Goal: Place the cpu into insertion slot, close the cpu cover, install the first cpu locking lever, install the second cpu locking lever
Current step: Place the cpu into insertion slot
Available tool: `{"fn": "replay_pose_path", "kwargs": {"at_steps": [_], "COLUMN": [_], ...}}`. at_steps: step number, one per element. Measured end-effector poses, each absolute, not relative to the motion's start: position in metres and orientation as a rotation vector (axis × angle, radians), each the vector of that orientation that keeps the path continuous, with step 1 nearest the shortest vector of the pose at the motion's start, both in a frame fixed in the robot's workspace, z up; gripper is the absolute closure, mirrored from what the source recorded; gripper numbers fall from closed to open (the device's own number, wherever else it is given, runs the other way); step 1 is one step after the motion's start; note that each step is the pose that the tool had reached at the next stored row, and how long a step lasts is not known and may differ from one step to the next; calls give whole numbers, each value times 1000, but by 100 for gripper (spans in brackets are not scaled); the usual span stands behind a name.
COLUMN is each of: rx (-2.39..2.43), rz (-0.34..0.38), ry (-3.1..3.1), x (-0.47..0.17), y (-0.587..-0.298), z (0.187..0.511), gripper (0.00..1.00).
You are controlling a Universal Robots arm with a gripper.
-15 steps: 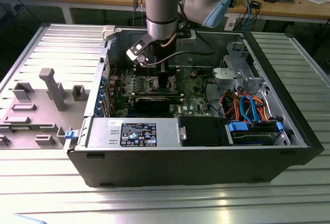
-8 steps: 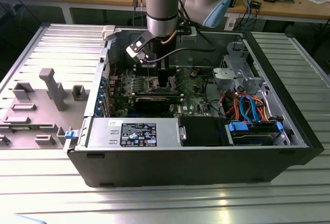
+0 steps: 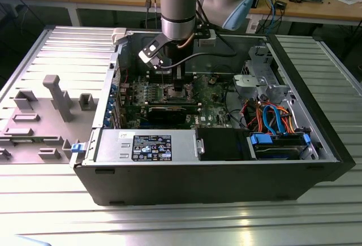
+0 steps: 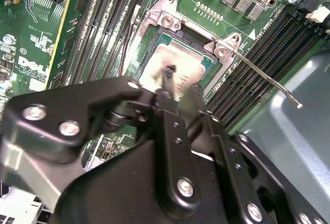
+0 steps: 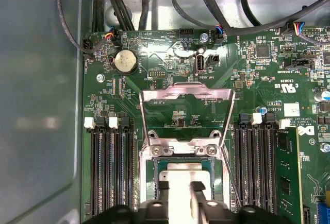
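The cpu (image 5: 180, 174) (image 4: 157, 62), a silver square chip, lies flat in the insertion slot (image 4: 198, 37) on the green motherboard. The cpu cover (image 5: 188, 96), a thin metal frame, stands tilted up off the slot on its hinge. One locking lever (image 4: 268, 80) juts out as a thin wire beside the slot. My gripper (image 5: 180, 187) (image 4: 180, 86) (image 3: 178, 85) hovers right over the chip. Its two narrow fingers (image 5: 163, 189) stand slightly apart with nothing between them.
Black memory slots (image 5: 111, 167) flank the socket on both sides. A long black graphics card (image 3: 169, 112), a power supply (image 3: 147, 144) and a cable-filled drive bay (image 3: 277, 121) sit inside the open case. A grey fixture tray (image 3: 51, 104) lies on the exterior view's left.
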State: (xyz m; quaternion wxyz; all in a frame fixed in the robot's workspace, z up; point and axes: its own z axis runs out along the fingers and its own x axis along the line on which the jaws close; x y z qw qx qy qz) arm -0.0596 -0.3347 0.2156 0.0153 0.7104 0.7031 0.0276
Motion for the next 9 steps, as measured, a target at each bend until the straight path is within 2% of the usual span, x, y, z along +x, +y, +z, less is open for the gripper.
{"fn": "replay_pose_path", "kwargs": {"at_steps": [1, 3, 4, 9], "rx": [2210, 2210, 2210, 2210], "rz": [86, 86, 86, 86], "ry": [2188, 2188, 2188, 2188], "x": [-60, -60, -60, -60], "y": [-335, -335, -335, -335], "z": [216, 216, 216, 216], "gripper": [79, 79, 89, 89]}}
